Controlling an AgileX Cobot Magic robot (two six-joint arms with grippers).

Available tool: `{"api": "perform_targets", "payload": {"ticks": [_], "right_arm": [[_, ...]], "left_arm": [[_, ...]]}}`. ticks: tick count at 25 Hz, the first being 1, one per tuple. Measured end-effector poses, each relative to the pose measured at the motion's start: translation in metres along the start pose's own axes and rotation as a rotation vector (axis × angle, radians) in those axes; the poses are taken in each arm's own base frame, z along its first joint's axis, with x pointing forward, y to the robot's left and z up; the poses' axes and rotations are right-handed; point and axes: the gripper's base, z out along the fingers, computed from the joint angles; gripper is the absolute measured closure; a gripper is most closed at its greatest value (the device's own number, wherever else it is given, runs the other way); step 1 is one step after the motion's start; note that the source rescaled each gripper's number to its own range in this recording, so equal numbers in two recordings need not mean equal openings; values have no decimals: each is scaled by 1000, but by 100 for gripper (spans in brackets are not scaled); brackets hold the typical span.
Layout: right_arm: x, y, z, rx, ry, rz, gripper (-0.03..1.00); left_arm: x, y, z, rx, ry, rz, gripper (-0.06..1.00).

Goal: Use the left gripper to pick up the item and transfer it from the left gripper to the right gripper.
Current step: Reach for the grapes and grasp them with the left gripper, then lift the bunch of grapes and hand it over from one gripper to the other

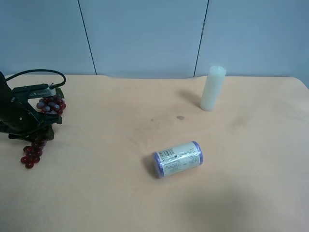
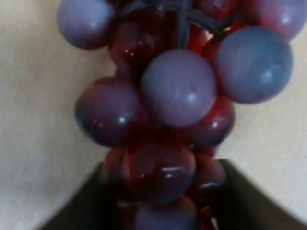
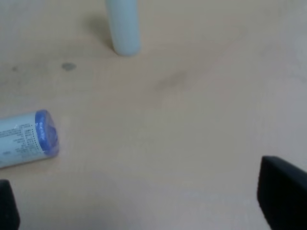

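My left gripper point(image 2: 160, 201) sits right on the grapes point(image 2: 177, 91), jaws either side of the bunch, can't tell if they're biting yet. Bunch runs lengthwise out from between them. Right gripper point(image 3: 144, 203) is spread wide, well apart, high above the table

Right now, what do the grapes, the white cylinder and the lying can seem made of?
Grapes: probably plastic, glossy with sharp highlights. White cylinder: matte, waxy-looking, perhaps a candle. Can: printed white label, blue ends; body material unclear.
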Motion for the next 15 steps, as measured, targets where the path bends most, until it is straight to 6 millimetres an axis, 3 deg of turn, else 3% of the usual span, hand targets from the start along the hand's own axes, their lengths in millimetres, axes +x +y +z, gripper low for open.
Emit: {"api": "perform_targets", "payload": {"ticks": [1,2,7,10,15], "right_arm": [[0,0,0,0,0,0,-3],[0,0,0,0,0,0,-3],[0,0,0,0,0,0,-3],[0,0,0,0,0,0,-3],[0,0,0,0,0,0,-3]], "left_arm": [[0,0,0,0,-1,0,80],[0,0,0,0,-1,0,86],[-2,0,-8,-2,2,1,87],[-12,-1,-32,-2,-14,1,87],[-27,-3,-94,-1,-57,22,89]]}}
